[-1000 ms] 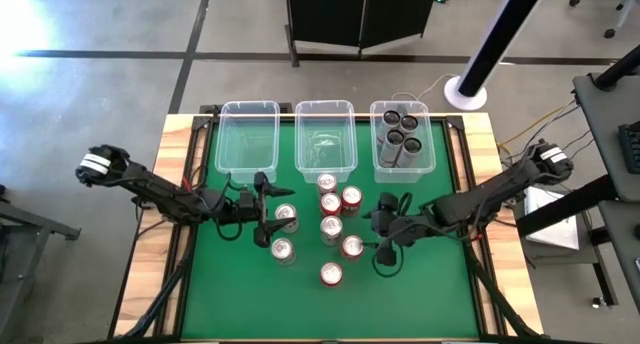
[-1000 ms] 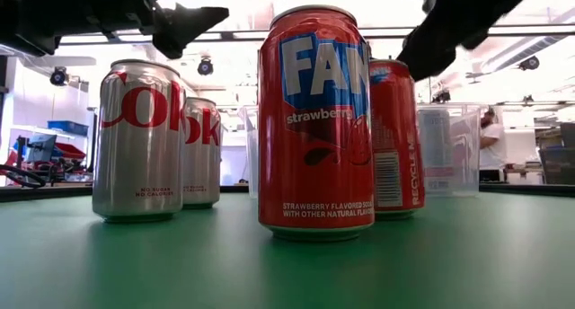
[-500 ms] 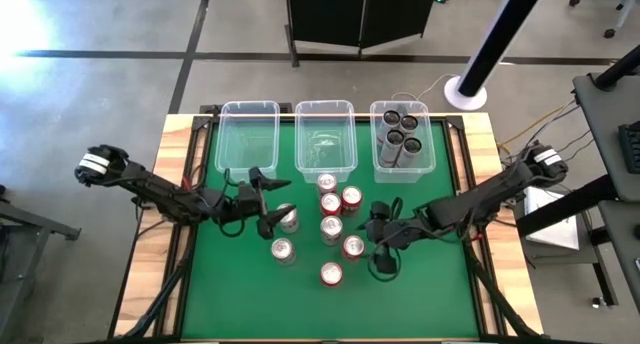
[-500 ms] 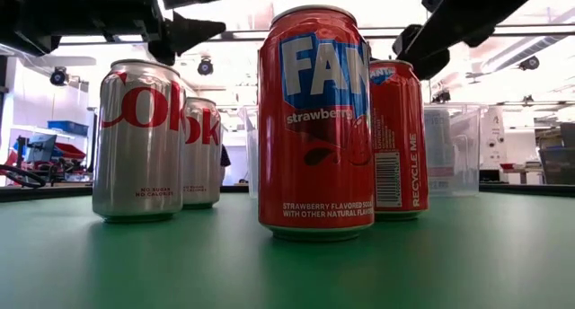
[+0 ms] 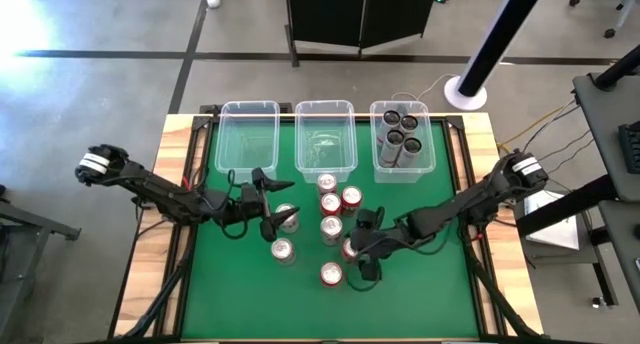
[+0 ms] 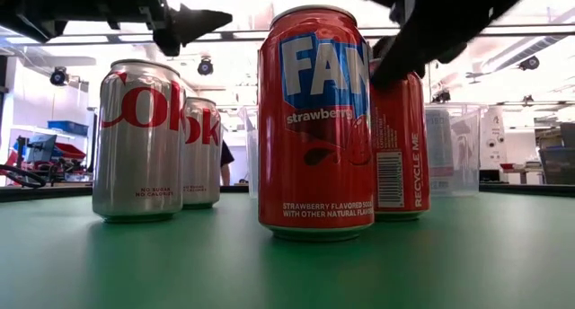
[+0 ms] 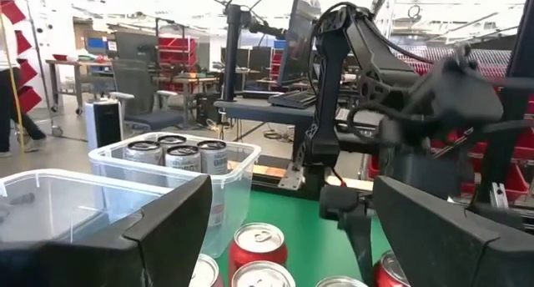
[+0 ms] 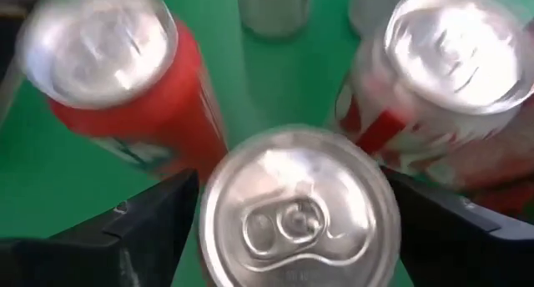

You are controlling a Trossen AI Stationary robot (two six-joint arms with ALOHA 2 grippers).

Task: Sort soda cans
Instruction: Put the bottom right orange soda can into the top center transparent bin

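Several red soda cans stand upright in a cluster at the table's middle (image 5: 331,227), with two silver ones (image 5: 287,217) (image 5: 283,249) to their left. Dark cans (image 5: 400,134) fill the far right bin. My right gripper (image 5: 360,252) is open and low over the cluster's right red can (image 8: 296,212), one finger on either side of its top; I cannot tell whether they touch it. My left gripper (image 5: 268,206) is open just left of the farther silver can, above can height in the low view (image 6: 184,22).
Three clear bins line the far edge: the left one (image 5: 247,134), the middle one (image 5: 325,134) and the right one (image 5: 402,169) holding the dark cans. Open green mat lies near the front edge and at both sides of the cluster.
My right gripper has moved toward the table's left edge and a little nearer, coming down from beside the cluster until its open fingers straddle the right red can. The cans have stayed where they were.
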